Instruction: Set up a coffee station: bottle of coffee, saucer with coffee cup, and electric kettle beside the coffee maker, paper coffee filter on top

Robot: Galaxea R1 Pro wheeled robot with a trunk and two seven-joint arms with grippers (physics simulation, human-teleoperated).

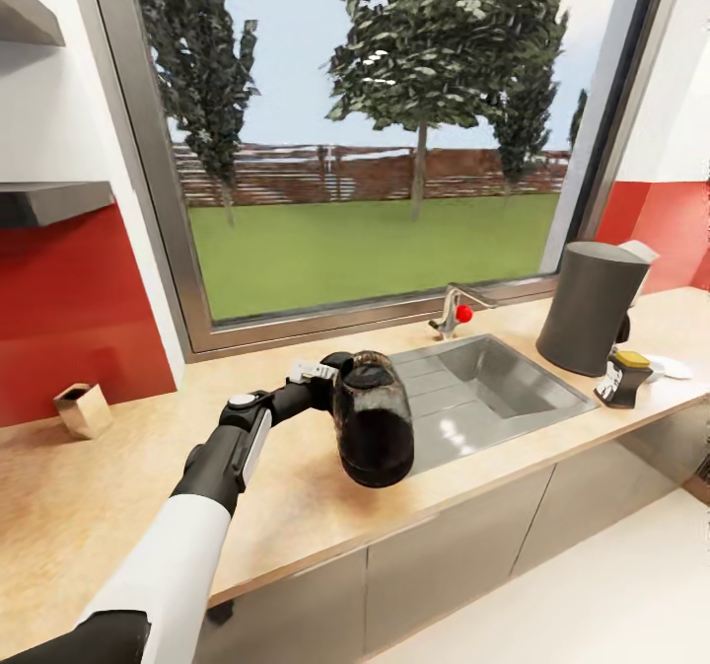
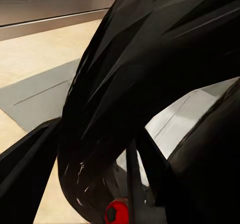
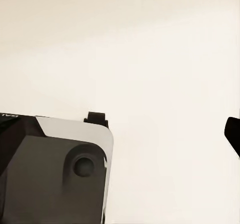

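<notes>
Under a wide garden window, the beige surface (image 1: 296,467) carries the coffee maker (image 1: 590,307) at its far right corner. The left hand (image 1: 330,373) grips the electric kettle (image 1: 375,417) aloft beside the sink (image 1: 513,388), clear for carrying rightward.

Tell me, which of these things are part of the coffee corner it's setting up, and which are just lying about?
Part of the job:
- kettle, held in the left gripper
- coffee maker
- coffee jar beside it
- saucer behind the jar
- countertop
- wall shelf

Just lying about:
- sink
- tap
- small tan box
</notes>
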